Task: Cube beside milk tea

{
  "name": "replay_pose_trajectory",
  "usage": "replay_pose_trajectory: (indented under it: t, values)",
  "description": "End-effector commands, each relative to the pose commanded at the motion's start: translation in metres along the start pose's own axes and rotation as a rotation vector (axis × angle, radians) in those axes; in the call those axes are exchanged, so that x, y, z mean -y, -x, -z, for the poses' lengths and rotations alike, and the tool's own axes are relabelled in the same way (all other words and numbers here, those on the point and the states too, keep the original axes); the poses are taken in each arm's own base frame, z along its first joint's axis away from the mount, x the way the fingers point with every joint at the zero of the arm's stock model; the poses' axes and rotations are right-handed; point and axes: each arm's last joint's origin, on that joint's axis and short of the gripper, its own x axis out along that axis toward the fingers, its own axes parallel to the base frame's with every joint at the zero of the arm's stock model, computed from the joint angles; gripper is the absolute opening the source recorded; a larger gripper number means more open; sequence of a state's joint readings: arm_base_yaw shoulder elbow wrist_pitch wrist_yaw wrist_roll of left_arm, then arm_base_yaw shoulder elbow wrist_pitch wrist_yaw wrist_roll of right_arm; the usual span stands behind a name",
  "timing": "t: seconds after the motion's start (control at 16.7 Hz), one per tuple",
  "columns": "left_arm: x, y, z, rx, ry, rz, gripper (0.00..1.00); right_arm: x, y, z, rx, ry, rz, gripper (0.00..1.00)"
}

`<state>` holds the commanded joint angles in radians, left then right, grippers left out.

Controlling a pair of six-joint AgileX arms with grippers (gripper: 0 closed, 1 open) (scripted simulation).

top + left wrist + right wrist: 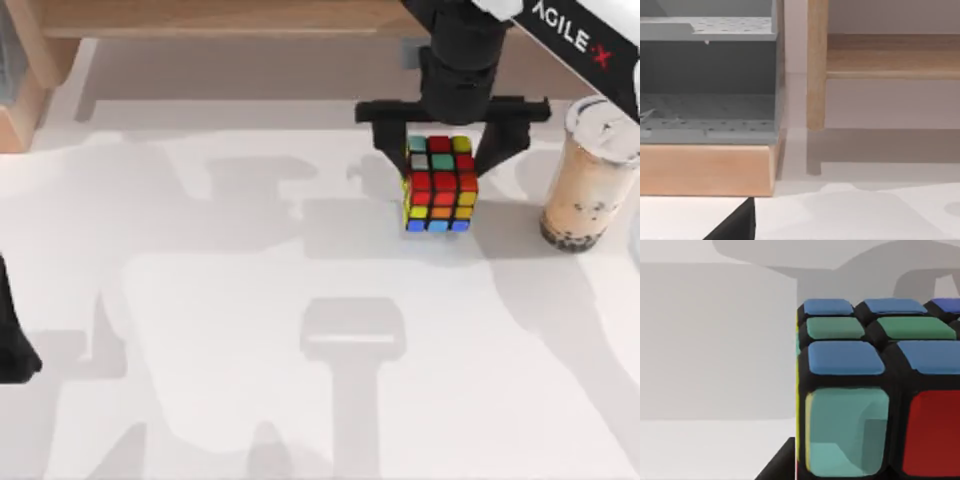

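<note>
Clamped on the cube (pixel 440 185) in the top view's upper centre-right, the right gripper (pixel 447 150), with the milk tea (pixel 588 180) well apart at the frame's right edge, left arm (pixel 12 340) parked at left edge.

A matt white finish is seen on the tabletop (pixel 200 400). The cube (pixel 440 185) is made of black plastic, with smooth, slightly glossy coloured stickers. The milk tea (pixel 590 175) is held in a clear plastic cup under a white sealed film. The right gripper (pixel 447 150) is finished in matt black. Light, smooth wood is shown on the shelf frame (pixel 705 170), with perforated grey panels (pixel 705 120) set inside.
</note>
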<state>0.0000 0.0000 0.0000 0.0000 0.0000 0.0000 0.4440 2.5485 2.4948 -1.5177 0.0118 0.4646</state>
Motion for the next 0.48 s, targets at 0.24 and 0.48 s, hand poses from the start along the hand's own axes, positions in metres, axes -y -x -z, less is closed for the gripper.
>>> replay_pose_trajectory:
  t: [0.24,0.48]
  values:
    - [0.0,0.0,0.0,0.0,0.0,0.0,1.0,0.0002,-0.0017,-0.0002,-0.004,-0.003,0.005,0.0]
    - [0.0,0.0,0.0,0.0,0.0,0.0,1.0,-0.0013,-0.0019,0.0004,-0.004,0.001,0.0,0.0]
